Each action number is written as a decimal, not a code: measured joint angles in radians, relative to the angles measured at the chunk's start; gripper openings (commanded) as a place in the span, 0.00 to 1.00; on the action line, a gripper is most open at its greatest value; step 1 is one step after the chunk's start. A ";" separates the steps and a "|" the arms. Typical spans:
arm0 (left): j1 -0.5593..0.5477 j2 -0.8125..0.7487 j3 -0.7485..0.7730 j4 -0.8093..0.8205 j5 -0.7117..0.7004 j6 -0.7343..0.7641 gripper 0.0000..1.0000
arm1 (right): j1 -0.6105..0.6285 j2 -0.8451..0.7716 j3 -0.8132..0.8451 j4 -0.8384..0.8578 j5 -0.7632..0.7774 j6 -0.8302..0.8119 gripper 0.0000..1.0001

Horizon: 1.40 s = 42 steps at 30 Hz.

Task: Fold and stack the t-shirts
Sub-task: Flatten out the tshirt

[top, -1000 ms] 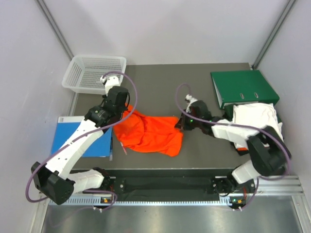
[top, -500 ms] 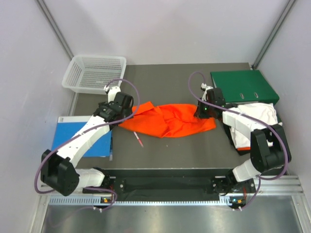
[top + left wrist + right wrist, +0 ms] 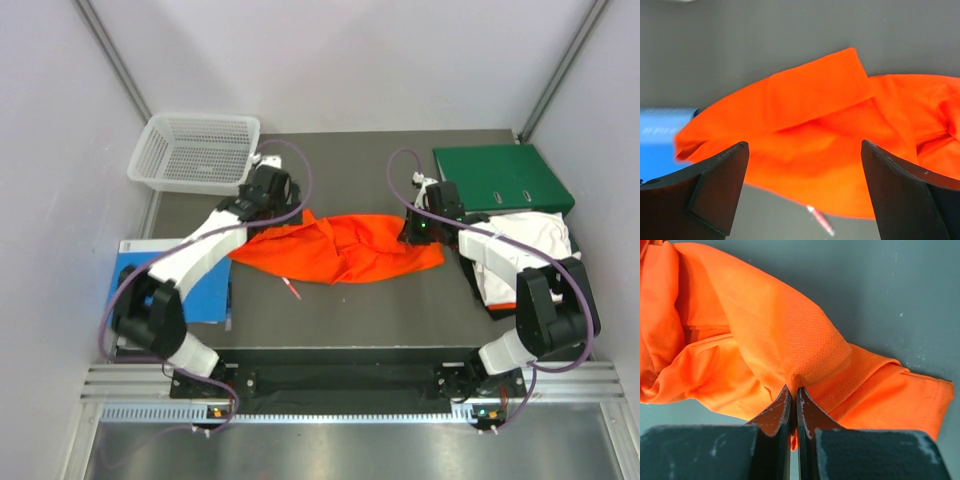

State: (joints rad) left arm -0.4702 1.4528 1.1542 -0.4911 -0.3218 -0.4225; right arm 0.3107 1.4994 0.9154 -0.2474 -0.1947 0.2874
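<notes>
An orange t-shirt (image 3: 340, 248) lies stretched left to right across the dark table, still crumpled in the middle. My right gripper (image 3: 418, 238) is shut on its right end; in the right wrist view the fingertips (image 3: 794, 396) pinch a fold of orange t-shirt (image 3: 765, 330). My left gripper (image 3: 272, 205) hovers open above the shirt's left end, its fingers (image 3: 720, 185) wide apart over the orange t-shirt (image 3: 805, 130), holding nothing. A pile of white and other t-shirts (image 3: 525, 245) rests at the right.
A white basket (image 3: 195, 150) stands at the back left. A green binder (image 3: 503, 180) lies at the back right behind the white pile. A blue folder (image 3: 205, 290) lies at the left. A small red-and-white pen (image 3: 292, 290) lies in front of the shirt.
Both grippers pulled the orange shirt to the right. The left gripper then opened, let go of the left end and moved to the right.
</notes>
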 measured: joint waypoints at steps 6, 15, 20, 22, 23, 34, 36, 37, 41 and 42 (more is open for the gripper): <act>-0.001 0.353 0.245 0.013 0.048 0.085 0.94 | 0.000 0.014 0.000 0.030 -0.025 0.002 0.02; -0.007 0.544 0.382 -0.008 0.107 0.146 0.88 | 0.000 0.032 0.000 0.043 -0.037 0.003 0.02; -0.018 0.571 0.420 -0.009 0.127 0.163 0.81 | 0.000 0.035 0.000 0.048 -0.040 0.004 0.02; -0.026 0.585 0.431 -0.010 0.130 0.166 0.73 | 0.000 0.040 0.000 0.050 -0.040 0.004 0.03; -0.030 0.595 0.438 -0.011 0.132 0.167 0.68 | 0.000 0.043 0.000 0.052 -0.040 0.005 0.03; -0.046 0.634 0.444 -0.056 0.088 0.168 0.23 | -0.007 0.057 0.000 0.062 -0.040 0.005 0.03; -0.046 0.634 0.444 -0.063 0.067 0.164 0.00 | -0.008 0.061 0.000 0.064 -0.040 0.006 0.03; -0.046 0.633 0.444 -0.063 0.058 0.161 0.00 | -0.008 0.062 0.000 0.064 -0.040 0.007 0.03; -0.046 0.631 0.443 -0.076 0.012 0.163 0.00 | -0.008 0.062 -0.001 0.068 -0.040 0.011 0.02; -0.046 0.626 0.443 -0.082 -0.007 0.163 0.00 | -0.008 0.062 -0.001 0.068 -0.040 0.011 0.02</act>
State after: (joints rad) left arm -0.5159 2.0792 1.5970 -0.5735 -0.3286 -0.2596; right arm 0.3023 1.5612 0.9142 -0.1791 -0.2352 0.2989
